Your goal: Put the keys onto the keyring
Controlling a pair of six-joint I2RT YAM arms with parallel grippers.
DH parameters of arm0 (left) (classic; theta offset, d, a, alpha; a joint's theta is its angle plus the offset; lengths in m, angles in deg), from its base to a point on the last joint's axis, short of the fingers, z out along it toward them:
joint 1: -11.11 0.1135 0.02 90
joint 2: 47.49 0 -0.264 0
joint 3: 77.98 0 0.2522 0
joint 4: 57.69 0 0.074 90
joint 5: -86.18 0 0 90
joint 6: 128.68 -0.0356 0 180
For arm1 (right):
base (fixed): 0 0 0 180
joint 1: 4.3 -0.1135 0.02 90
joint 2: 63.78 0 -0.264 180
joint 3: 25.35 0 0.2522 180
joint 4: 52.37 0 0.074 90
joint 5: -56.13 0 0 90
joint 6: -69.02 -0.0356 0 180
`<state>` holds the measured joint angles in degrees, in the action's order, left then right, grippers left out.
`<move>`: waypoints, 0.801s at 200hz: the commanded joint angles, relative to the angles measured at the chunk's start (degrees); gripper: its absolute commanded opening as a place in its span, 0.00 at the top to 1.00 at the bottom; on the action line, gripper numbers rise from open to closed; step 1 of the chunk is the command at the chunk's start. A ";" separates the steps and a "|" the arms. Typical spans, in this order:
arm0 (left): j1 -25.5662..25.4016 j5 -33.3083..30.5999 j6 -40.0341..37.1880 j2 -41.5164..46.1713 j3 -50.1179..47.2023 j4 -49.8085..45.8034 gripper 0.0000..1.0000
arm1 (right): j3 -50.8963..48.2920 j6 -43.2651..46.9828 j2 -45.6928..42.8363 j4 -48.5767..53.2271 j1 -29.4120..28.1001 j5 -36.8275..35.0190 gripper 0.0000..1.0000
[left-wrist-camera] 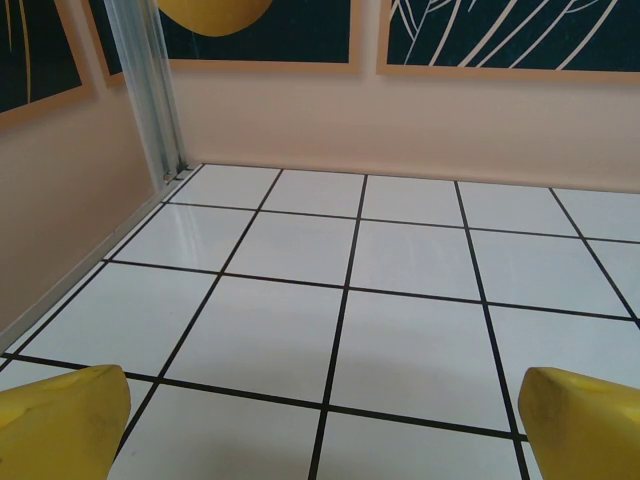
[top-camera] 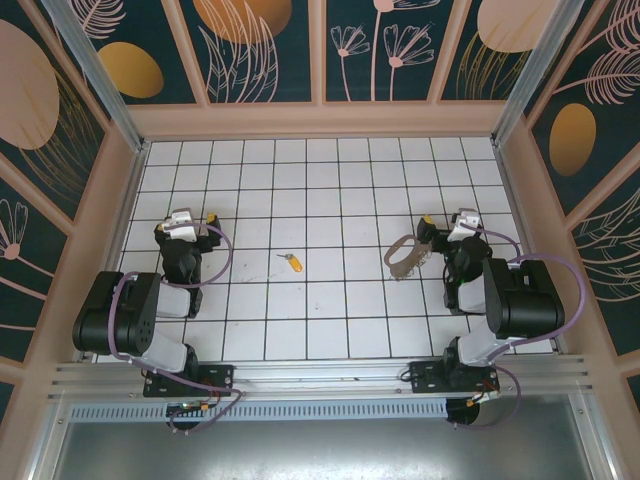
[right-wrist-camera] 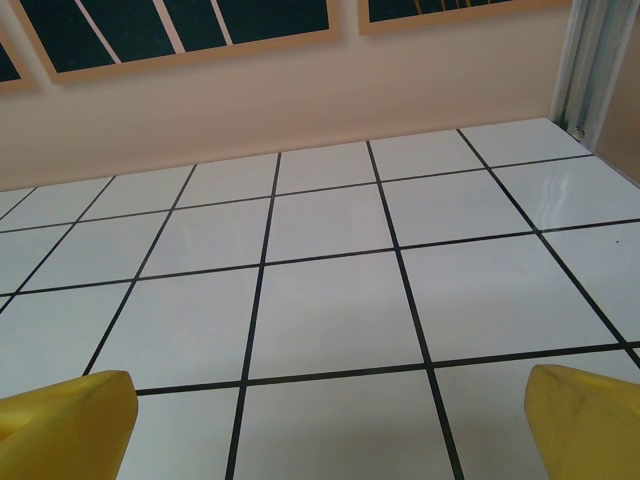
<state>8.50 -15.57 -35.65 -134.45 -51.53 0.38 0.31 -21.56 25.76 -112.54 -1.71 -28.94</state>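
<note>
Well to the left of the keyring (top-camera: 405, 256), apart from it on the white tiled table (top-camera: 330, 180), lies the key (top-camera: 291, 261) (silvery, with a yellow head). Just right of the keyring sits the right gripper (top-camera: 447, 225), its yellow fingers (right-wrist-camera: 70, 420) spread wide, nothing between them. Far left of the keyring, beyond the key, the left gripper (top-camera: 190, 221) likewise stands wide and empty

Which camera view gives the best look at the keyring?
The top external view: the whole keyring lies there on the white tiles, right of the keys, its loop shape clear. The left and right wrist views face bare tiles and the far wall, so they tell nothing about it.
</note>
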 commanded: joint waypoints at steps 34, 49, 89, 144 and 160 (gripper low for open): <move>0.33 0.76 0.43 -0.06 0.12 2.48 0.01 | 0.96 -0.57 -0.10 -1.08 0.31 -0.89 0.01; 0.33 0.81 0.46 -0.12 0.14 2.35 0.01 | 1.01 -0.56 -0.07 -1.12 0.31 -0.89 0.01; 0.33 0.82 0.45 -0.22 0.23 2.17 0.01 | 0.96 -0.48 -0.11 -1.10 0.31 -0.97 0.01; 0.33 0.45 0.39 0.27 -0.09 2.83 0.01 | 3.02 -1.65 -8.56 9.38 0.13 -5.15 0.01; 0.30 -0.03 0.48 3.24 2.15 -3.46 0.01 | 4.58 -1.59 -13.25 15.21 -0.04 -4.86 0.01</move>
<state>8.50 -15.59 -35.65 -134.28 -51.53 0.25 1.47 -22.04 19.66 -104.87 -1.71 -31.67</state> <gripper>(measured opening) 0.988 0.990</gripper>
